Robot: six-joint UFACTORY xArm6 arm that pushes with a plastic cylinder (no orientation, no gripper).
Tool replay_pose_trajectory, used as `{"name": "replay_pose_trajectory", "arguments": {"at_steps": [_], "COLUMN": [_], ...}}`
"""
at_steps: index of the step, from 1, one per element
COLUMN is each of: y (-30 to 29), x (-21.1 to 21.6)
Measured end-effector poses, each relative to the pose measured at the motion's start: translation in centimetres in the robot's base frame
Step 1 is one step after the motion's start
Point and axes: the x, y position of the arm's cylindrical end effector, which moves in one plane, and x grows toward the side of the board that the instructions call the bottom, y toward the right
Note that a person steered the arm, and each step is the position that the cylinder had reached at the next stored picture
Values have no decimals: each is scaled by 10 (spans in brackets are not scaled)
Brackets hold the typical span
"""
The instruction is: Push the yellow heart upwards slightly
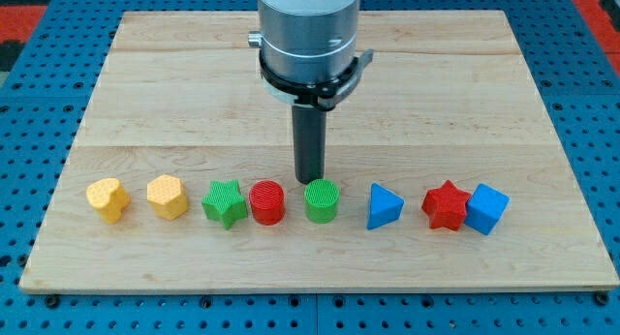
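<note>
**Rod tip well off from the yellow heart**

Pincer there is none on this arm: it ends in a plain dark rod, so nothing can stand apart, together or clamped. The rod's lower end, my tip (pixel 309 180), rests on the bench (pixel 174 83) at the upper edge of a row of blocks, just at 11 o'clock of the green cylinder (pixel 322 201) and at 2 o'clock of the red cylinder (pixel 267 202). Whether it touches the green one I cannot tell.

Going outward toward 9 o'clock come the green star (pixel 225 202), then a yellow many-sided block (pixel 168 197), and last the yellow heart (pixel 108 199) at the row's far end, near the bench's edge at the view's left. Toward 3 o'clock lie the blue triangle (pixel 385 207), the red star (pixel 446 204) and the blue cube (pixel 485 209), those last two touching.

The heart lies well apart from my tip, between 8 and 9 o'clock, with three blocks between. A push toward 12 o'clock would likely need the tip brought round to the heart's 6 o'clock side, passing clear of the row.

No brand, label or readable writing shows.
</note>
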Motion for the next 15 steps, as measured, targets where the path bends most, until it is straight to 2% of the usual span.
{"name": "replay_pose_trajectory", "arguments": {"at_steps": [1,2,3,4,8,9,10,11,15], "y": [-11,-57,-146,-297,-297,-297,-293,-255,-218], "x": [-27,-47,-55,-57,-57,22,75,76,68]}}
